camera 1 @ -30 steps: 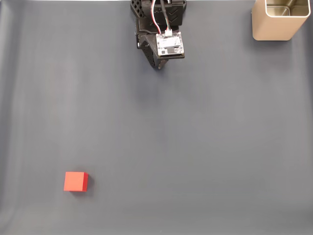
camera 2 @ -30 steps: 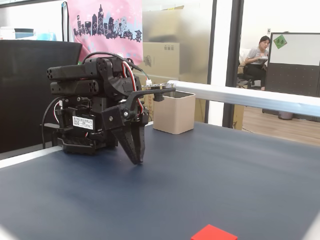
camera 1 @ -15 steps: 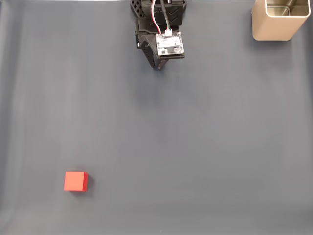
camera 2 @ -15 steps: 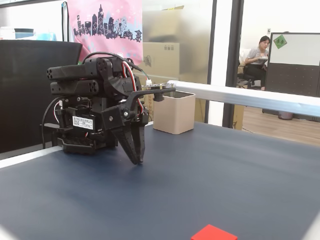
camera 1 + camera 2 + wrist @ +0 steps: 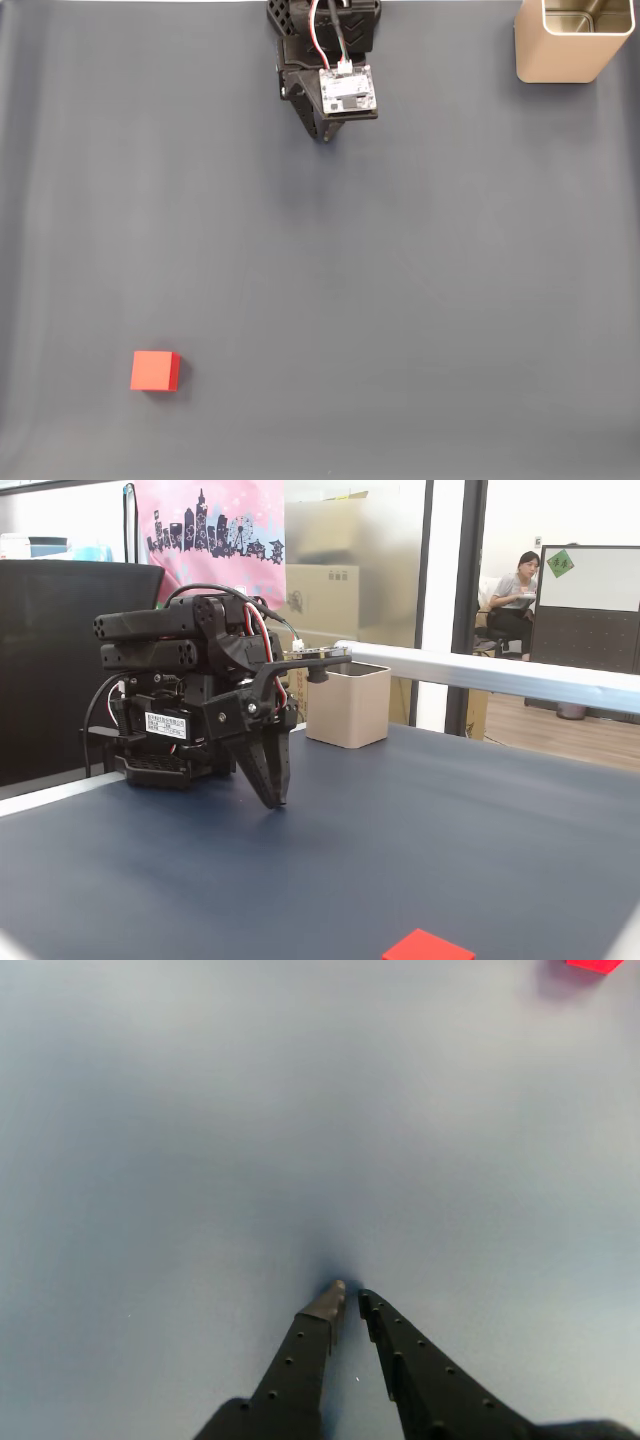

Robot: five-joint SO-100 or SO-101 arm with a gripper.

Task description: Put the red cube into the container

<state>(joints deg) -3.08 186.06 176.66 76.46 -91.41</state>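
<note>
The red cube point(image 5: 155, 370) lies on the dark mat near the lower left of a fixed view; its top shows at the bottom edge of another fixed view point(image 5: 427, 947) and a corner shows at the top right of the wrist view point(image 5: 598, 964). The beige container point(image 5: 570, 40) stands at the top right corner, its shiny inside visible, and sits behind the arm in a fixed view point(image 5: 348, 705). My gripper point(image 5: 323, 135) is folded down at the arm's base, far from both, tips just above the mat point(image 5: 277, 802). Its fingertips nearly touch, with nothing between them point(image 5: 349, 1295).
The dark mat point(image 5: 400, 280) spreads between the cube and the container. A pale rail point(image 5: 500, 675) runs along the table's far side. Beyond glass, a person point(image 5: 515, 590) sits in the background.
</note>
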